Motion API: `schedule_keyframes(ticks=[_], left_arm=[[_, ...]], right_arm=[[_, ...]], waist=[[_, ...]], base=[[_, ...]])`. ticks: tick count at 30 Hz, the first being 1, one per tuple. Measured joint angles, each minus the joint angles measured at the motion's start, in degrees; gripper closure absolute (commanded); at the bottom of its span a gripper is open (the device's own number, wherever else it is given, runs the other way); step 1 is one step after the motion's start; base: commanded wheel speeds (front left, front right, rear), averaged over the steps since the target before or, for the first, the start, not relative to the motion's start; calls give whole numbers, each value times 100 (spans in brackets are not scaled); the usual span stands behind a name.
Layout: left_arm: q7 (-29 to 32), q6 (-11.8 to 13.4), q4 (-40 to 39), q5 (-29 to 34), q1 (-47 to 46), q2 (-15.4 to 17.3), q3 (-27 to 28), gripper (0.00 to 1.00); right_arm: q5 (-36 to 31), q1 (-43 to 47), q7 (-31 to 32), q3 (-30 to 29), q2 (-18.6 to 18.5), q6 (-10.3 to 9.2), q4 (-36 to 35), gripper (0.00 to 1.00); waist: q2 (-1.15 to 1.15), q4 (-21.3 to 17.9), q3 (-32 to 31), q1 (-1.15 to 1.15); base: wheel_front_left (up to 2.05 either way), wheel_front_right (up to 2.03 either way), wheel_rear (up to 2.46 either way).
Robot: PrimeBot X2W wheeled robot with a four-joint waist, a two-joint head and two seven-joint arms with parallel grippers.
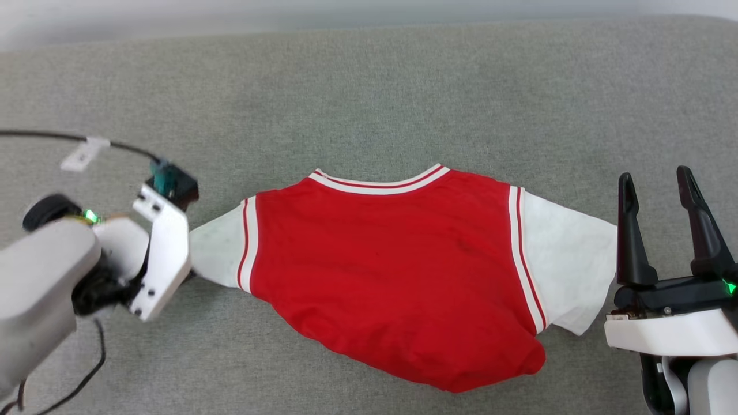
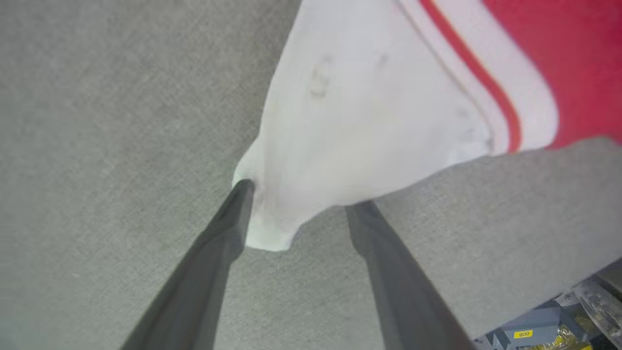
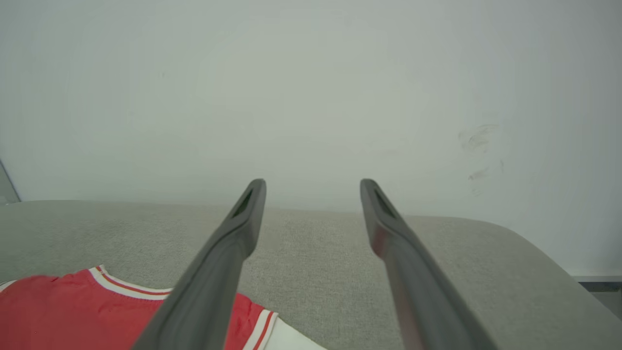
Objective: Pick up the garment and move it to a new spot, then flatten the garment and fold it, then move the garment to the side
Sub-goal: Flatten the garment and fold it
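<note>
The garment (image 1: 392,271) lies spread on the grey padded surface (image 1: 369,86), its plain red side up and the collar toward the far edge. The left gripper (image 2: 301,197) has its fingers wide apart around the tip of a white sleeve (image 2: 350,121); the cloth touches one finger but is not pinched. The right gripper (image 1: 655,176) is spread wide and holds nothing, just beside the other sleeve.

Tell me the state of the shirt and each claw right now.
Red soft-fabric shirt with white short sleeves: lying spread on the grey fabric surface, plain side up.
Left dark two-fingered claw: open, sleeve tip between its fingers.
Right dark two-fingered claw: open, empty, beside the other sleeve.
</note>
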Motion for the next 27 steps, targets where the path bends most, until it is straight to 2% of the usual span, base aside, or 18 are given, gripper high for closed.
schedule_keyframes(ticks=[5, 9, 14, 20, 27], left_arm=[[-21, 1, -401, -122, -585, 86, 197, 0], [-24, 1, -502, -203, -956, 7, 381, 0], [55, 2, -318, -178, -1337, -345, 480, 0], [404, 1, -77, -20, -1572, -769, 261, 0], [755, 1, 174, 270, -1481, -1015, 13, 0]], right_arm=[[2, 76, 0, -12, 0, 1, -22, 0], [9, 74, 0, 59, 1, 1, -46, 0], [2, 4, 0, 124, 1, 1, -93, 0], [3, -102, 0, 229, 0, 1, -132, 0], [45, -242, 0, 300, 0, 0, -166, 0]], waist=[[0, 23, -120, -1], [0, -30, -110, 0], [0, -144, 16, 0], [0, -338, 274, 0], [0, -596, 627, 0]], base=[[0, 0, 0], [0, 0, 0], [0, 0, 0], [0, 0, 0], [0, 0, 0]])
